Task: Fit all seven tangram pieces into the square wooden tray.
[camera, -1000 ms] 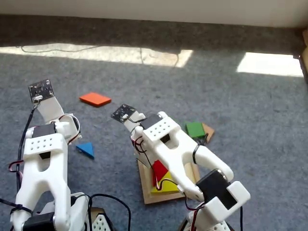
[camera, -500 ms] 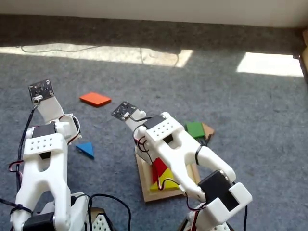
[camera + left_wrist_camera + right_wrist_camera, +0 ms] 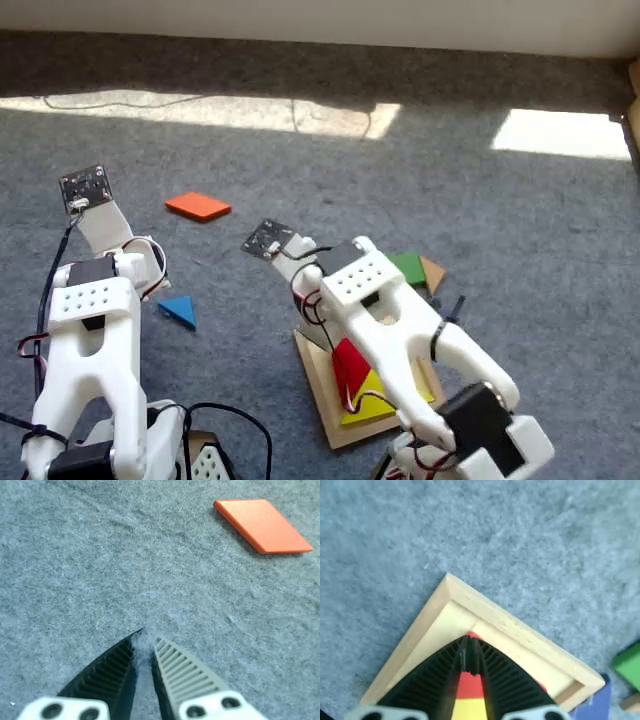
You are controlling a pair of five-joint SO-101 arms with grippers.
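The square wooden tray (image 3: 318, 385) lies on the grey carpet under my right arm, with a red piece (image 3: 350, 362) and a yellow piece (image 3: 378, 398) inside. My right gripper (image 3: 469, 645) is shut, its tips down in the tray's corner (image 3: 495, 617) on the red piece (image 3: 469, 684). An orange parallelogram (image 3: 198, 206) and a blue triangle (image 3: 180, 311) lie near my left arm. My left gripper (image 3: 145, 636) is shut and holds nothing, low over bare carpet, short of the orange parallelogram (image 3: 262, 524). A green piece (image 3: 407, 267) and a brown piece (image 3: 433, 272) lie beyond the tray.
Sunlit patches cross the carpet at the back, with a thin cable (image 3: 150, 100) along one. A blue bit (image 3: 594, 705) shows just outside the tray's rim near the green piece (image 3: 630, 664). Open carpet stretches to the right.
My right arm has swung right and toward the near edge. The tray has slid and turned with it. The left arm has not moved.
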